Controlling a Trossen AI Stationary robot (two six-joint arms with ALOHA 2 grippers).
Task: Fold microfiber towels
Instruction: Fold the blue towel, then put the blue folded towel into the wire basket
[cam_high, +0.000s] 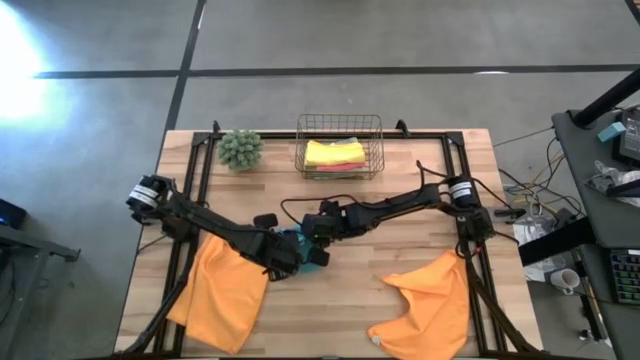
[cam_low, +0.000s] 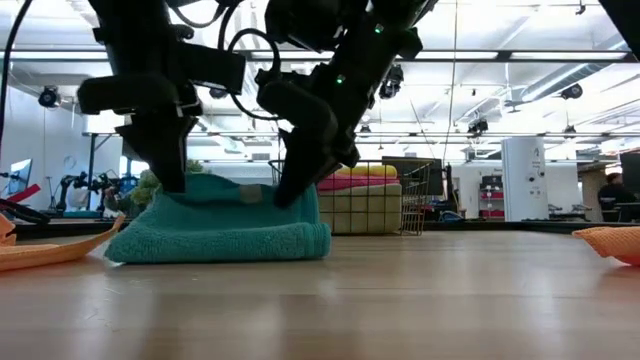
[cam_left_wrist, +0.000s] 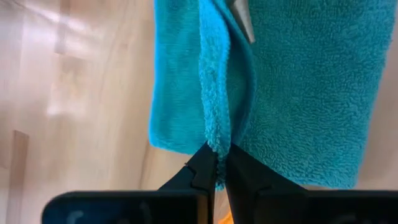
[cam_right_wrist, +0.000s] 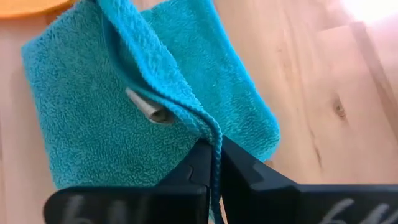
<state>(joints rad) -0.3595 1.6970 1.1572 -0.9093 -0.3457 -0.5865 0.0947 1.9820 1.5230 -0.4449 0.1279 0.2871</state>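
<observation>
In front of the wire basket (cam_high: 339, 146), near the middle of the surface (cam_high: 330, 300), lies the teal towel (cam_low: 220, 232), already doubled into a small thick pad. My left jaws (cam_left_wrist: 217, 165) are closed on one raised edge of it, and my right jaws (cam_right_wrist: 211, 163) are closed on a raised edge at its other side; both pinch only a thin ridge of pile. It is soft, light and limp, so I judge it will sag and drag wherever I am not holding it, and the fluffy nap should not slip from a firm pinch. The best hold looks to be right at the hemmed edge, close to the corners, so the layers stay together. From table height the pad lies flat with its long axis running across the view, the rounded fold facing the camera. Two orange towels lie unfolded nearer the front than the teal one: one (cam_high: 225, 290) on my left side, the other (cam_high: 430, 300) on my right. The basket holds folded yellow and pink towels (cam_high: 334, 154).
</observation>
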